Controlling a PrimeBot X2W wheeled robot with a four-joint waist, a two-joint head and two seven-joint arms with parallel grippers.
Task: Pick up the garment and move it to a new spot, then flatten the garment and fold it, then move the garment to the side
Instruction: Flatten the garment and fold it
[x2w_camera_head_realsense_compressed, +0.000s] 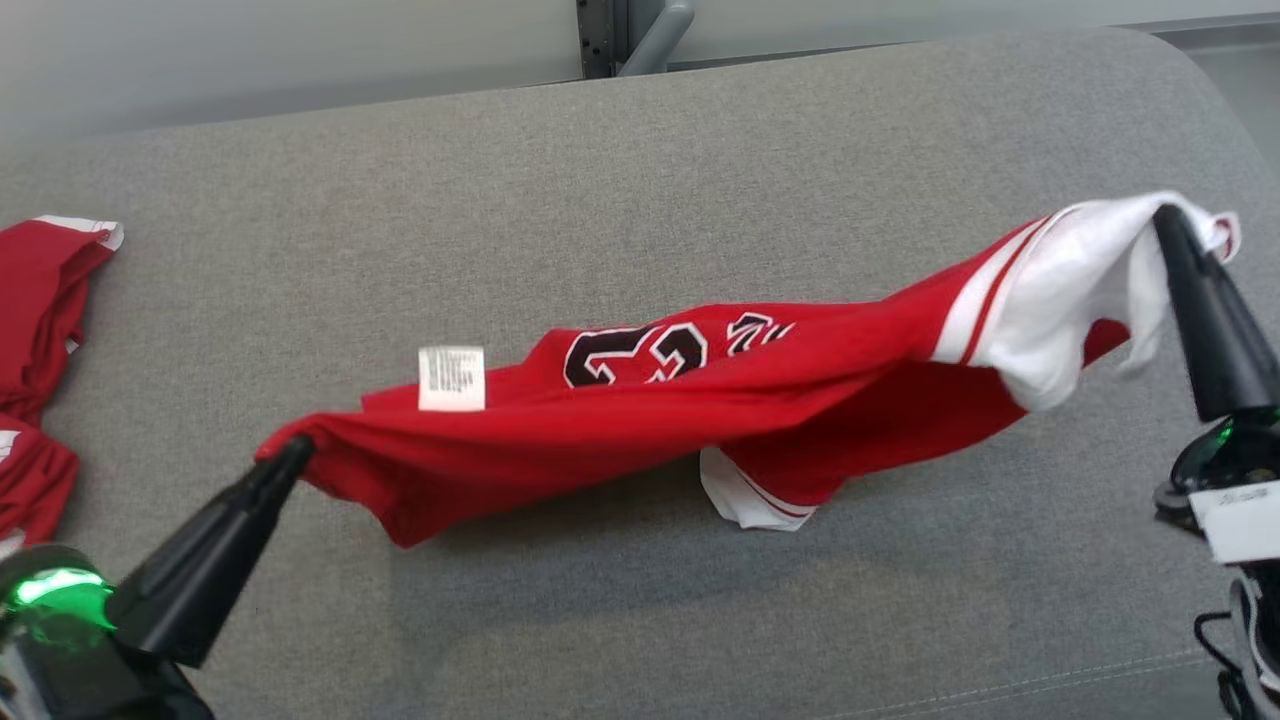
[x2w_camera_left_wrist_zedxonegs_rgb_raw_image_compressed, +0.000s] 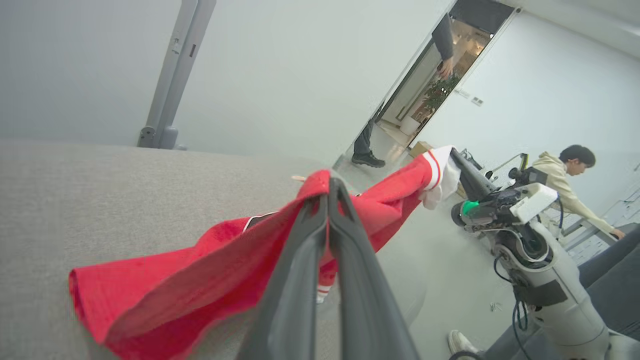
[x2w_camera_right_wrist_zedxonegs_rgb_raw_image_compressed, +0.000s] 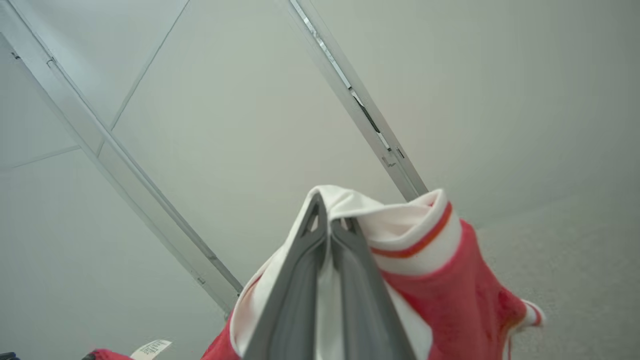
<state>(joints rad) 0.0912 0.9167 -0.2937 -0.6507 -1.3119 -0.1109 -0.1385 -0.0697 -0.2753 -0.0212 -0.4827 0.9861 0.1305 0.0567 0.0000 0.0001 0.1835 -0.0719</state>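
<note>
Left jaws on red jersey (x2w_camera_head_realsense_compressed: 700, 420), number (x2w_camera_head_realsense_compressed: 640, 355) perhaps 23, white tag (x2w_camera_head_realsense_compressed: 452, 378)

A grey cloth-covered surface (x2w_camera_head_realsense_compressed: 640, 180) is stretching across the head view, its far right corner rounding off and a stitched seam (x2w_camera_head_realsense_compressed: 1050, 681) running near its front right edge. At its left edge a red top (x2w_camera_head_realsense_compressed: 35, 330) with white trim is lying crumpled on the cloth, partly cut off by the picture's border. Near the middle the garment (x2w_camera_head_realsense_compressed: 600, 450) is sagging over the surface and casting a soft shadow on it. Its white-trimmed lowest fold is hanging down to the cloth, though whether it is touching is unclear.
</note>
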